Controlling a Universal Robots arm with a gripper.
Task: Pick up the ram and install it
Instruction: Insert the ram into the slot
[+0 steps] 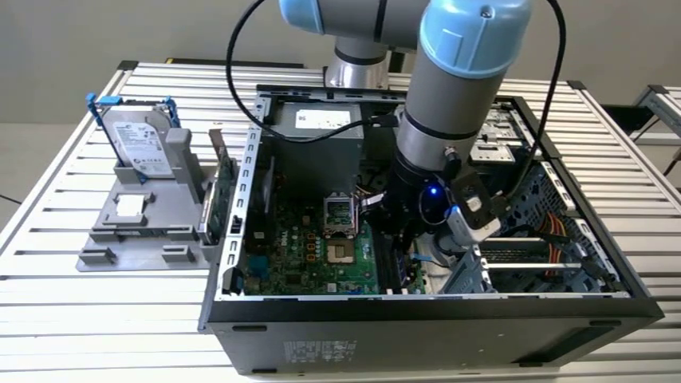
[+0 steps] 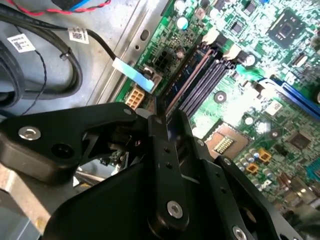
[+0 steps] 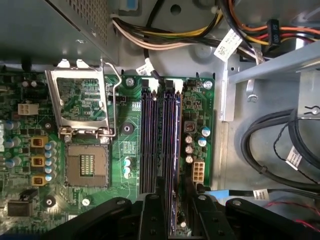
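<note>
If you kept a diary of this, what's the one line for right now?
gripper: shut on ram | ram: edge-down over motherboard slots | place: inside computer case

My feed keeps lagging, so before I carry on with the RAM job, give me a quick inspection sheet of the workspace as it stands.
Surface: slatted metal table carrying an open black computer case.
Job's things: slim bluish-green ram stick standing on edge along the black memory slots of the green motherboard.
Clutter: silver hard drive in blue frame upright on a grey holder.
Grippers: black gripper over the ram inside the case; grip not discernible.
Cables: bundled wires and black leads beside the board.
Surroundings: nothing seen.
</note>
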